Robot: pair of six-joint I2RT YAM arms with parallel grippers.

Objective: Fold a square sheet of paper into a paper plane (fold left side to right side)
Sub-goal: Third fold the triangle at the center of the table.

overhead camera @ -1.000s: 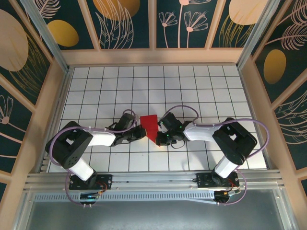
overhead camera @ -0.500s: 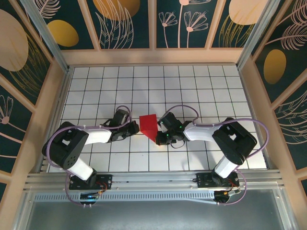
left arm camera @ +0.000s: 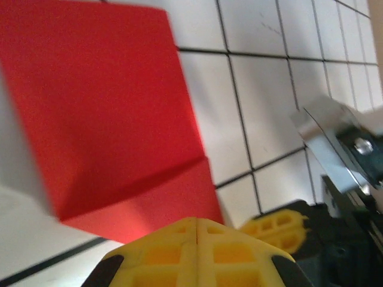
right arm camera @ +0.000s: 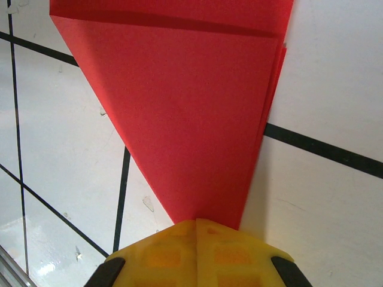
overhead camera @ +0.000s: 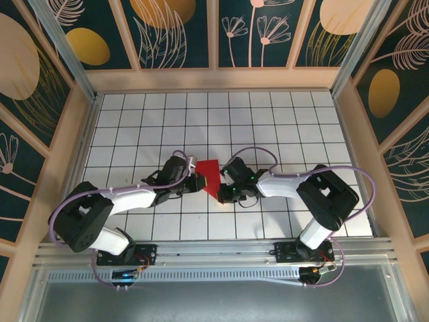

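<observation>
The right gripper (right arm camera: 196,223) is shut tight, with its two yellow tips pressed together. The sharp point of the red paper (right arm camera: 191,107) runs right up to those tips and touches them. I cannot tell if the point is pinched or just pushed flat.

The left gripper (left arm camera: 197,221) is shut too. Its tips are raised above the left side of the paper.

So the paper lies flat on the desk (right arm camera: 323,89), in between the two grippers. It gets wider as it goes away from the right gripper.

I think the job is well along. The square is already a thin pointy shape with many layers. I think the last folds, like the wings, are left to do.
</observation>
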